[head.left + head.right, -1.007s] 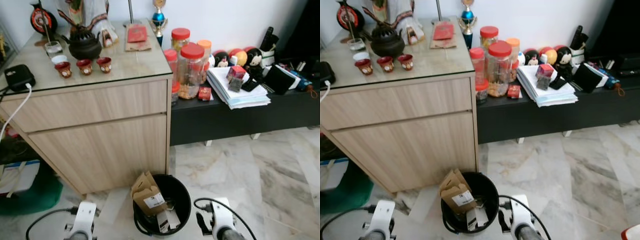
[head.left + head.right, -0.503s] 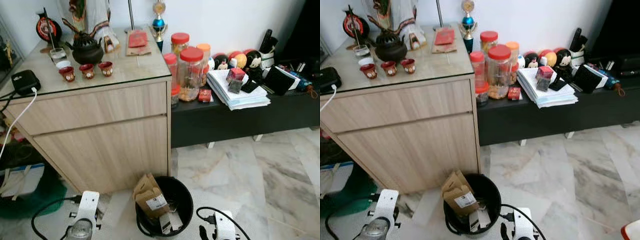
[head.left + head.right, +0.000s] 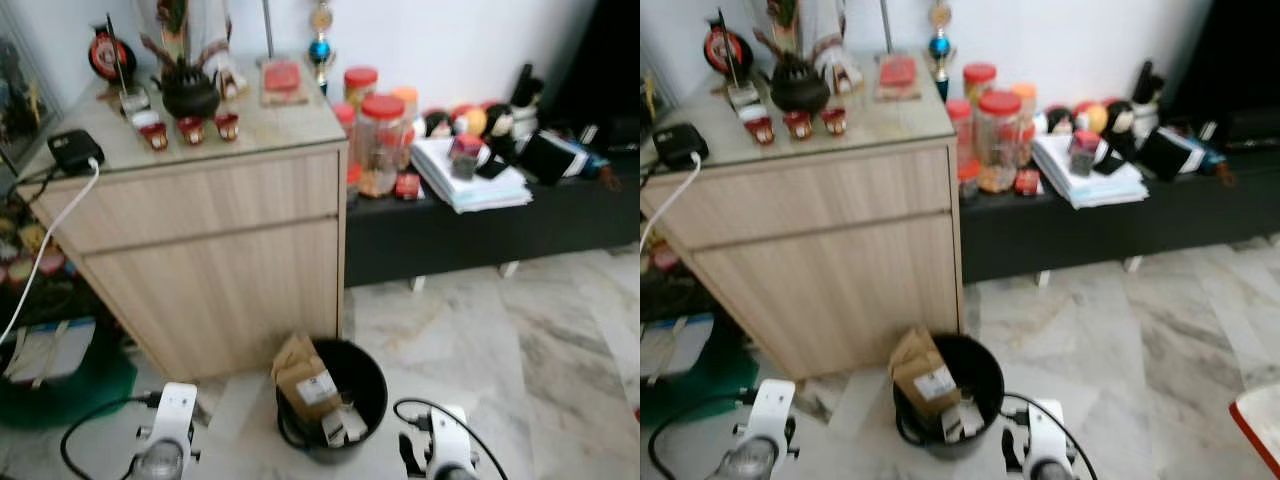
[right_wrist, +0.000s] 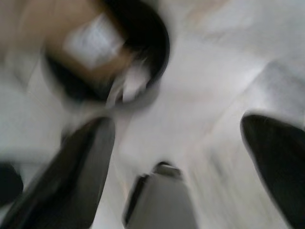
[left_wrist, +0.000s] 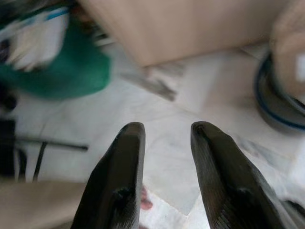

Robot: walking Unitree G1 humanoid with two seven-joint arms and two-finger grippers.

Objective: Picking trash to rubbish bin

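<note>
A black rubbish bin (image 3: 374, 366) stands on the marble floor in front of the wooden cabinet. A brown paper bag (image 3: 306, 372) with a white label leans in it, beside some white scraps (image 3: 343, 424). My left gripper (image 5: 167, 130) hangs low over the floor to the bin's left, its fingers a narrow gap apart with nothing between them. My right gripper (image 4: 178, 129) is open wide and holds nothing, with the blurred bin (image 4: 152, 43) just beyond it. Both silver wrists, left (image 3: 170, 432) and right (image 3: 440, 455), flank the bin.
The wooden cabinet (image 3: 220, 260) with tea cups on top rises behind the bin. A low black bench (image 3: 480, 235) to the right carries jars and papers. A green bag (image 3: 75, 385) and a white cable (image 3: 45, 260) lie at the left. Open marble floor (image 3: 500, 370) spreads right.
The whole picture has shifted and blurred, so the camera has moved; the bin now sits higher in the picture. Bin, bag and both arms keep their places relative to each other.
</note>
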